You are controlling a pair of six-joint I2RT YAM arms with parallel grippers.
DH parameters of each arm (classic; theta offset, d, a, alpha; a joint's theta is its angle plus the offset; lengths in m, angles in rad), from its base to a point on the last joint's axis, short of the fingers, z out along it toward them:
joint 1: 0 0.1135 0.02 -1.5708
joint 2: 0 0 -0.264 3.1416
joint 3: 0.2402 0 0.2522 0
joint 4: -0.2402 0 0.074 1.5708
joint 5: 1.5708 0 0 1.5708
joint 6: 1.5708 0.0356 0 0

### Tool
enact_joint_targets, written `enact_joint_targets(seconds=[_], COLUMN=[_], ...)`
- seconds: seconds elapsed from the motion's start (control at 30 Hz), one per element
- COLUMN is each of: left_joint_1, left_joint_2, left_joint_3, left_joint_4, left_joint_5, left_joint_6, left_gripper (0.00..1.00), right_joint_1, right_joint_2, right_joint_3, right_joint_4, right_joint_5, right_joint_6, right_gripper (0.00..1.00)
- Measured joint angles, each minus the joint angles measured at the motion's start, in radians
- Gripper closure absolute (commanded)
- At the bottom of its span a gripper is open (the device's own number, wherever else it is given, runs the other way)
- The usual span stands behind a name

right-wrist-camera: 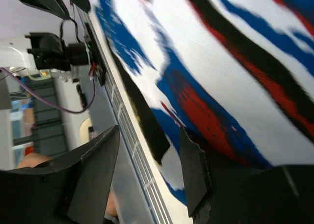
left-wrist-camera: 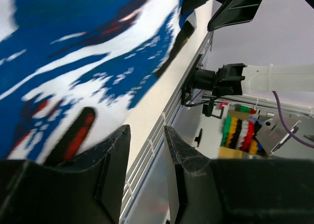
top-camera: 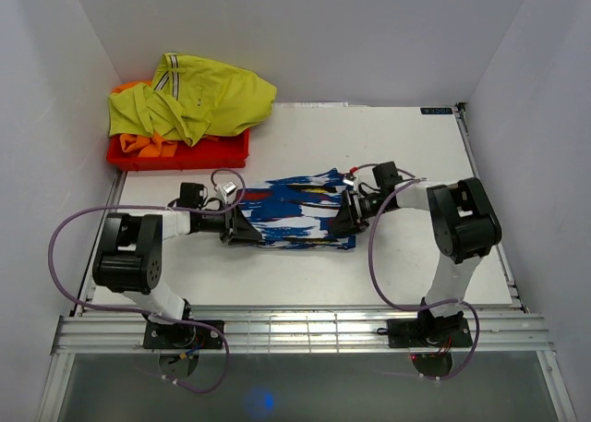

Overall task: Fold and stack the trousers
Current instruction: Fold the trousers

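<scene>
One pair of trousers (top-camera: pixel 300 211), folded into a flat band, lies at the centre of the table (top-camera: pixel 406 163). Two grippers meet it. The left gripper (top-camera: pixel 255 228) is at its left end, jaws parted with nothing between them. The right gripper (top-camera: pixel 342 221) is at its right end, jaws likewise parted, with the cloth's edge showing in the gap. At the far left, one yellow-green garment (top-camera: pixel 199 99) lies over one orange garment (top-camera: pixel 148 145) on a red tray (top-camera: pixel 217 151). The table is white, enclosed by white walls (top-camera: pixel 305 34), with metal rails (top-camera: pixel 305 330) along its near edge.

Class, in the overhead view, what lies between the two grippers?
The trousers lie on the table, spanning from the left gripper to the right gripper; the top view shows this.
</scene>
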Motion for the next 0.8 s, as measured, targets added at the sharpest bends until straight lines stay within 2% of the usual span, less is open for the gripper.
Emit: enact_joint_targets(seconds=[0.13, 0.37, 0.43, 0.53, 0.6, 0.63, 0.73, 0.8], left_joint_1=[0.002, 0.018, 0.018, 0.018, 0.018, 0.017, 0.017, 0.018], left_joint_2=[0.111, 0.184, 0.155, 0.058, -0.034, -0.078, -0.193, -0.266], left_joint_3=[-0.028, -0.002, -0.001, 0.02, 0.075, 0.122, 0.29, 0.382], left_joint_4=[-0.018, -0.069, -0.094, -0.157, -0.217, -0.248, -0.297, -0.306], left_joint_5=[-0.024, 0.012, 0.008, -0.003, -0.028, -0.059, -0.193, -0.319], left_joint_6=[0.01, 0.064, 0.089, 0.129, 0.166, 0.182, 0.221, 0.231], left_gripper=[0.57, 0.56, 0.49, 0.36, 0.27, 0.2, 0.02, 0.02], right_joint_1=[-0.004, -0.024, -0.037, -0.051, -0.047, -0.039, 0.033, 0.134], right_joint_2=[0.134, 0.138, 0.121, 0.05, -0.024, -0.063, -0.164, -0.21], right_joint_3=[-0.026, -0.005, 0.006, 0.029, 0.064, 0.091, 0.204, 0.277], right_joint_4=[-0.024, -0.073, -0.108, -0.158, -0.185, -0.191, -0.206, -0.199], right_joint_5=[-0.051, -0.048, -0.023, 0.06, 0.156, 0.212, 0.422, 0.553], right_joint_6=[-0.009, -0.04, -0.059, -0.083, -0.097, -0.103, -0.135, -0.154], right_gripper=[0.44, 0.45, 0.44, 0.31, 0.19, 0.07, 0.1, 0.1])
